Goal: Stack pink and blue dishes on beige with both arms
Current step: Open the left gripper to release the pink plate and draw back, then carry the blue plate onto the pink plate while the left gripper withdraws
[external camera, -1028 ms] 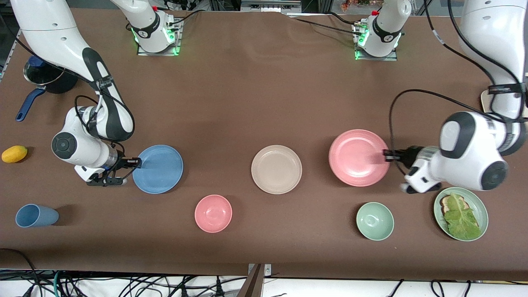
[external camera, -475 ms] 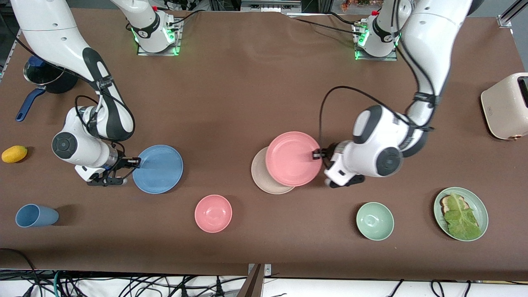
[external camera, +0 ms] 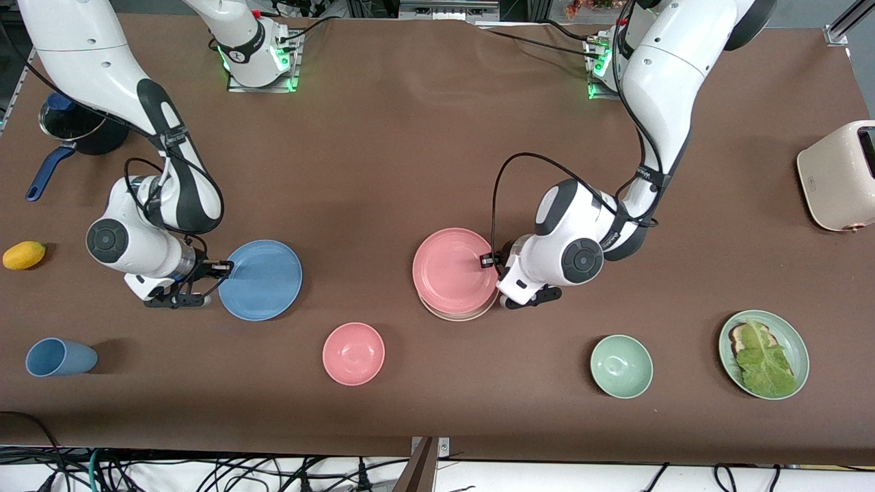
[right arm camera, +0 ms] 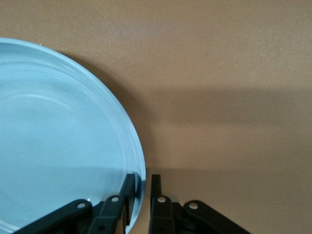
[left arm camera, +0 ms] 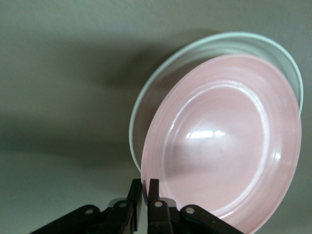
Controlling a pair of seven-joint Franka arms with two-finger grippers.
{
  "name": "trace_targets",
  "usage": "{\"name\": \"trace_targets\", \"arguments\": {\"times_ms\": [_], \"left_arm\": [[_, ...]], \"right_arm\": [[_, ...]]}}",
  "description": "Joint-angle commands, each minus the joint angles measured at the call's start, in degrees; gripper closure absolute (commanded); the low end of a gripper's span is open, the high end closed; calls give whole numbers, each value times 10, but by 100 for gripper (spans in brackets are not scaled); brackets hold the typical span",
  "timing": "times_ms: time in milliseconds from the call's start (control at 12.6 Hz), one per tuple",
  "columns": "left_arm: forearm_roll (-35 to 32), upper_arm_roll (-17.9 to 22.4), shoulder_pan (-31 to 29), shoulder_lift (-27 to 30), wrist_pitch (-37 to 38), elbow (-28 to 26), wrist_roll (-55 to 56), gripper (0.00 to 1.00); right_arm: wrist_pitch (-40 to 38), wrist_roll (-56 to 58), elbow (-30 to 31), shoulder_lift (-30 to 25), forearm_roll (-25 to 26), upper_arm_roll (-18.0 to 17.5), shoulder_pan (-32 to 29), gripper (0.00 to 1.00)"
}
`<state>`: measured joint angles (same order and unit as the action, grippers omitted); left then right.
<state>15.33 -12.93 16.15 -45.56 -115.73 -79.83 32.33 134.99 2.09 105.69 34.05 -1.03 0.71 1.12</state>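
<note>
The pink plate point(external camera: 451, 270) is over the beige plate point(external camera: 459, 316), covering almost all of it; only a thin beige rim shows on the side nearer the front camera. My left gripper point(external camera: 487, 260) is shut on the pink plate's rim at the side toward the left arm's end. In the left wrist view the pink plate point(left arm camera: 224, 141) tilts over the pale rim of the beige plate point(left arm camera: 146, 92), pinched in my left gripper point(left arm camera: 145, 187). The blue plate point(external camera: 262, 279) is toward the right arm's end, with my right gripper point(external camera: 222, 268) closing on its rim. In the right wrist view, the right gripper point(right arm camera: 143, 183) straddles the blue plate point(right arm camera: 58, 136) at its rim.
Nearer the front camera are a pink bowl point(external camera: 353, 353), a green bowl point(external camera: 621, 366), a green plate point(external camera: 800, 345) with toast and lettuce, and a blue cup point(external camera: 60, 357) on its side. A yellow fruit point(external camera: 24, 255), a dark pot point(external camera: 76, 126) and a toaster point(external camera: 839, 175) are at the table's ends.
My left arm has carried the pink plate from the left arm's end of the table to over the beige plate. The right arm and blue plate have barely moved.
</note>
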Motion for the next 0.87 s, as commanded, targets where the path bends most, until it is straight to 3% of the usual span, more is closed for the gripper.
{"name": "trace_targets", "arguments": {"times_ms": [0, 158, 475, 791], "left_arm": [[3, 11, -4, 12, 13, 17, -1, 0], [2, 18, -25, 26, 37, 17, -2, 0], [-28, 17, -90, 50, 107, 16, -5, 0], [-71, 17, -161, 68, 158, 15, -87, 0]], "right_arm": [[7, -6, 15, -12, -2, -6, -5, 93], [6, -6, 15, -12, -2, -7, -5, 100], [-10, -1, 3, -28, -4, -8, -5, 100], [-149, -1, -107, -35, -16, -8, 5, 100]]}}
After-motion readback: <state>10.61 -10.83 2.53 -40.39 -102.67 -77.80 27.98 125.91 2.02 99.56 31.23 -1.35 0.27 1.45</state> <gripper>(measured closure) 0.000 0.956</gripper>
